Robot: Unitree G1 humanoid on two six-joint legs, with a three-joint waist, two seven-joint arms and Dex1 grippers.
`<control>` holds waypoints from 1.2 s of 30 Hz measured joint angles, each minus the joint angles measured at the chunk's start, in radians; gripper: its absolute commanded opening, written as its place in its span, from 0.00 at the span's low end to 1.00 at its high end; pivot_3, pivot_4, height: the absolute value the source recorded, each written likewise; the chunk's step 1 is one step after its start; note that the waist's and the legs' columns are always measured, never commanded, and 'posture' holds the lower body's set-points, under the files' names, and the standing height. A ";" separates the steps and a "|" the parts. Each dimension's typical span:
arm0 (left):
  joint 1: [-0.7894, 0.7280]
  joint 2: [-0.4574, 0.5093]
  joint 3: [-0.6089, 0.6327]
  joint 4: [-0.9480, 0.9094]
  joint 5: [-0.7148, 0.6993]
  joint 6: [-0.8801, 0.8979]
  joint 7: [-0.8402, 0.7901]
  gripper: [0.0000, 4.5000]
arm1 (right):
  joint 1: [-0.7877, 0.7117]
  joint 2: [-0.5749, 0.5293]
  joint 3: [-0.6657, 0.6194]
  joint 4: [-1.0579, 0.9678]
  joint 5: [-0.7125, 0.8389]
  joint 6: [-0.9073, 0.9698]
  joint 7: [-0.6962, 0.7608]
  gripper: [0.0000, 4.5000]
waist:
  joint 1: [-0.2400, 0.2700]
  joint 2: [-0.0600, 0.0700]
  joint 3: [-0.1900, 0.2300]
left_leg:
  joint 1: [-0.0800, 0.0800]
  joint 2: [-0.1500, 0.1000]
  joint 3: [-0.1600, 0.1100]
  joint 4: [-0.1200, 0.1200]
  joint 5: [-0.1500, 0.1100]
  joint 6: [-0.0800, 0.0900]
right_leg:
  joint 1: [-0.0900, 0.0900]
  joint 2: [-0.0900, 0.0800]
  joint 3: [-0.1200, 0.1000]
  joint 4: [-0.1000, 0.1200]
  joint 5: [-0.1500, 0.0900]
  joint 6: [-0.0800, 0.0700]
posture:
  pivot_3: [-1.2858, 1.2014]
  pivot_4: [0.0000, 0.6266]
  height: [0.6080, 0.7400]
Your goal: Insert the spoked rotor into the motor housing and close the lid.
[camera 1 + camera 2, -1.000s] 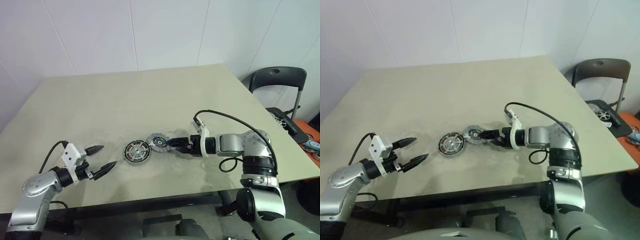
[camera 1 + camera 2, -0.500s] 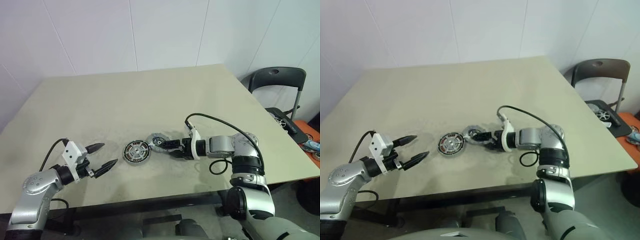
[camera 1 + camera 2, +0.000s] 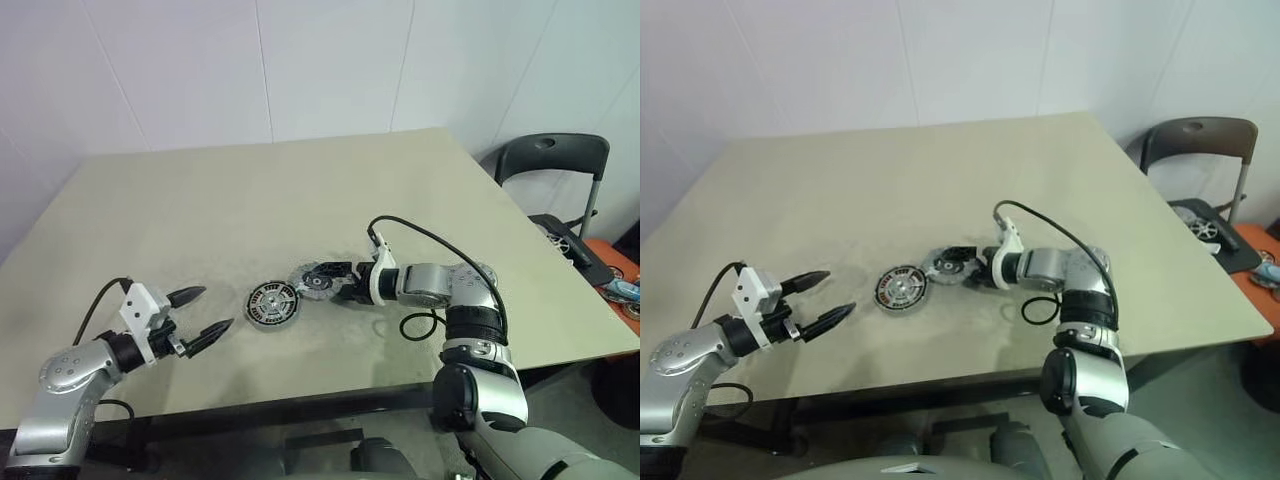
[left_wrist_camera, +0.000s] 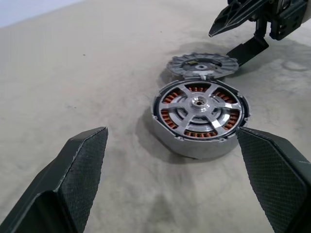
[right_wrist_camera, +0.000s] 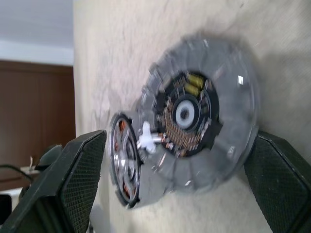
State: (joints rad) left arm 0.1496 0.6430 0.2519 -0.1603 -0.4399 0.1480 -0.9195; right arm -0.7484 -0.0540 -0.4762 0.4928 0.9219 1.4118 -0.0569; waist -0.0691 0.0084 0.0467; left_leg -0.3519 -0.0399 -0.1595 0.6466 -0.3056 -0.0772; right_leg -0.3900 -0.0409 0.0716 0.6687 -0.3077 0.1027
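Copper-wound motor housing (image 4: 200, 119) holds the spoked rotor (image 4: 199, 103); both robot jaws gape wide, empty.

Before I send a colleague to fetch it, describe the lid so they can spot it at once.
On the beige table, near its front edge, two round metal parts lie side by side. The lid is the grey one, between the open fingers of the right hand. Unlike the motor housing beside it, with copper windings behind silver spokes, it has a notched, gear-like edge.

White panelled walls (image 3: 330, 60), beige table (image 3: 250, 190), dark chair (image 3: 555, 160)
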 measured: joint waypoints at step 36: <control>0.058 0.052 0.096 0.152 -0.005 -0.107 -0.081 1.00 | 0.024 -0.024 0.426 -0.341 -0.101 0.073 0.321 0.98 | -0.002 0.001 0.001 | -0.001 0.000 -0.004 -0.001 0.000 0.000 | -0.002 -0.001 0.000 -0.001 0.000 0.000 | 0.52 0.00 1.00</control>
State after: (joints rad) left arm 0.2080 0.6950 0.3479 -0.0087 -0.4445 0.0409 -1.0003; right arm -0.7245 -0.0781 -0.0505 0.1523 0.8204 1.4852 0.2640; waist -0.0711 0.0095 0.0473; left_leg -0.3533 -0.0398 -0.1634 0.6458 -0.3057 -0.0773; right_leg -0.3919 -0.0422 0.0716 0.6680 -0.3078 0.1027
